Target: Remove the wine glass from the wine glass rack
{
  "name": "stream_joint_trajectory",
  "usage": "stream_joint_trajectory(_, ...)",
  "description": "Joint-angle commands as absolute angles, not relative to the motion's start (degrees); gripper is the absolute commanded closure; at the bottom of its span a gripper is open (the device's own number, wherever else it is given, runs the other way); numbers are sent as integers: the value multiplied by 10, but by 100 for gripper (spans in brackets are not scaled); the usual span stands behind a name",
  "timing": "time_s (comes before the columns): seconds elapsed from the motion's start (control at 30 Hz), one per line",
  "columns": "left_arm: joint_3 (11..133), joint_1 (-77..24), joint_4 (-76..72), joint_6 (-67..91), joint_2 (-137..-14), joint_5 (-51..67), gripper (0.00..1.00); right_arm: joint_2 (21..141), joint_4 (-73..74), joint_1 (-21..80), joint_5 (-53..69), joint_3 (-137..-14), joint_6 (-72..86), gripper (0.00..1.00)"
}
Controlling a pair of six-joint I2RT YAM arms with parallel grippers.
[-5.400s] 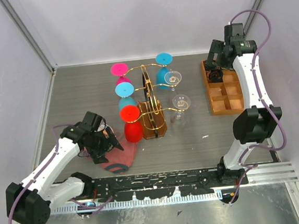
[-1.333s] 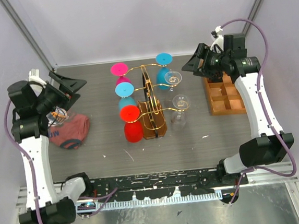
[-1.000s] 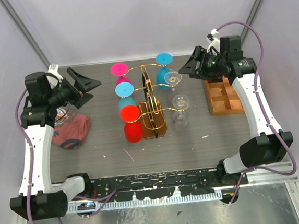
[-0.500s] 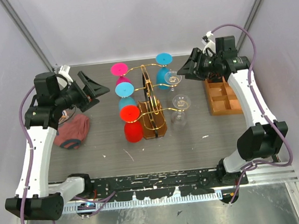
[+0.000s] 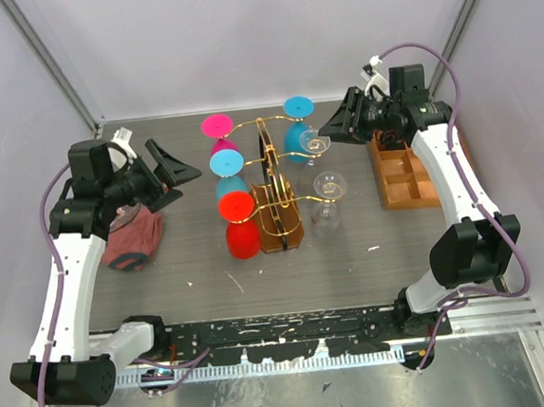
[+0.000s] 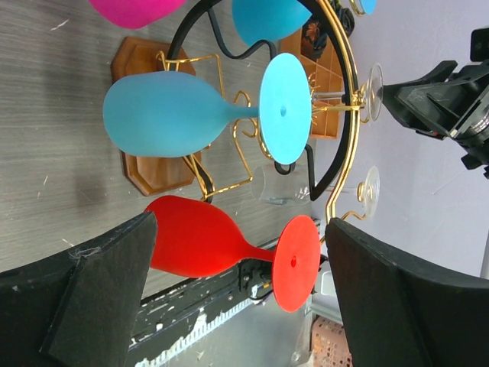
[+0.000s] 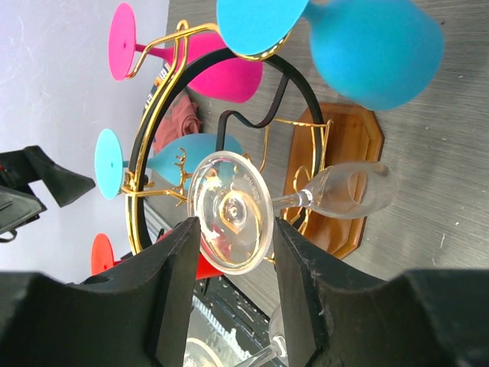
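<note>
Step in hand: seat the right tool (image 7: 235, 229) on the foot of the far clear wine glass (image 7: 340, 191). It hangs bowl-down from a right-side arm of the wine glass rack (image 5: 280, 224).

I should clamp lightly on the foot's rim, then draw it level along the gold wire, clear of the blue glass (image 7: 374, 47).

The jaws stand apart astride the foot; I cannot tell contact.

The right arm reaches leftward from the far right, wrist rolled sideways. The left tool (image 5: 171, 165) is released, facing the rack.
</note>
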State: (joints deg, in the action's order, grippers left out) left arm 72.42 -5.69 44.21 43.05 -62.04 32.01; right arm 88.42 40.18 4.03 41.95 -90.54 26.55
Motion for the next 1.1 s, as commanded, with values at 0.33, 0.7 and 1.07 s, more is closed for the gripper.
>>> stream_joint_trajectory(0.33, 695, -59, 435, 441, -606, 330, 2, 886, 401, 51, 478, -934, 244, 58)
stream_joint_trajectory(0.7, 677, -59, 432, 451, -601, 332, 2, 904, 419, 64, 494, -932, 224, 70)
stream_joint_trajectory(1.07, 667, -59, 438, 448, -596, 331, 2, 913, 415, 74, 482, -940, 226, 79)
